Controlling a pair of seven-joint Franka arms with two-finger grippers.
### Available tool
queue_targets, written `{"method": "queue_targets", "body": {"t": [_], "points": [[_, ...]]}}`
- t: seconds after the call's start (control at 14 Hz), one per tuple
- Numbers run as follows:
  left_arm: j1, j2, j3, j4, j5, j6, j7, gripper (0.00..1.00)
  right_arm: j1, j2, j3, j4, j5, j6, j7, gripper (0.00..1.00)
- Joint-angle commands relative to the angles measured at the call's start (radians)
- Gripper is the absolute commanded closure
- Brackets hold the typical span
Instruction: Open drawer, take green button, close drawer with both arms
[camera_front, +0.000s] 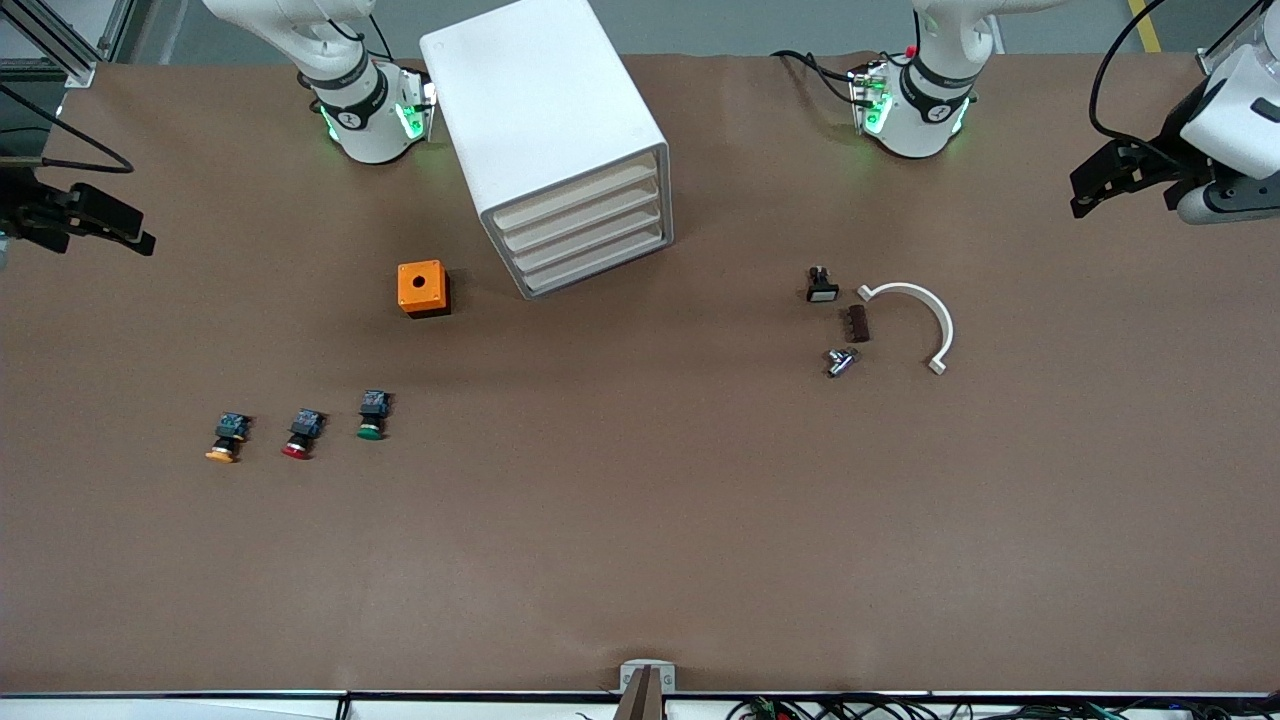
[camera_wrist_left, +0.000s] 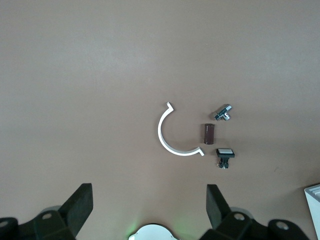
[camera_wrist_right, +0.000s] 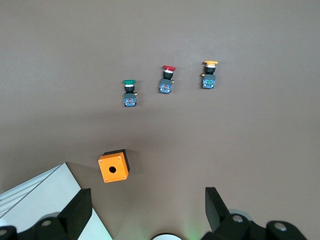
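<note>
A white cabinet (camera_front: 545, 110) stands between the arm bases, and all of its drawers (camera_front: 585, 235) are shut. The green-capped button (camera_front: 372, 415) lies on the bare table, nearer the front camera than the cabinet and toward the right arm's end; the right wrist view shows it too (camera_wrist_right: 129, 92). My right gripper (camera_front: 125, 232) hangs open and empty over the table's edge at that end, its fingers wide apart (camera_wrist_right: 148, 200). Over the table's other end my left gripper (camera_front: 1095, 190) is open too, with nothing between its fingers (camera_wrist_left: 148, 197).
Beside the green one lie a red-capped button (camera_front: 302, 433) and a yellow-capped button (camera_front: 227, 437). An orange box (camera_front: 423, 288) with a round hole sits next to the cabinet. Toward the left arm's end lie a white curved bracket (camera_front: 915, 320) and three small parts (camera_front: 842, 361).
</note>
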Motion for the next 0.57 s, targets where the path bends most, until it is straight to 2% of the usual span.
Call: {"method": "queue_targets", "body": {"t": [0.0, 0.14, 0.5], "points": [[0.000, 0.008, 0.004, 0.019, -0.010, -0.010, 0.014, 0.00, -0.003, -0.045, -0.003, -0.032, -0.003, 0.020, -0.003, 0.00], [0.000, 0.031, 0.004, 0.058, -0.010, -0.013, 0.014, 0.00, -0.006, -0.051, -0.005, -0.032, 0.000, 0.022, -0.003, 0.00], [0.001, 0.032, 0.005, 0.064, -0.014, -0.027, 0.022, 0.00, -0.010, -0.054, -0.006, -0.034, 0.006, 0.025, -0.002, 0.00]]}}
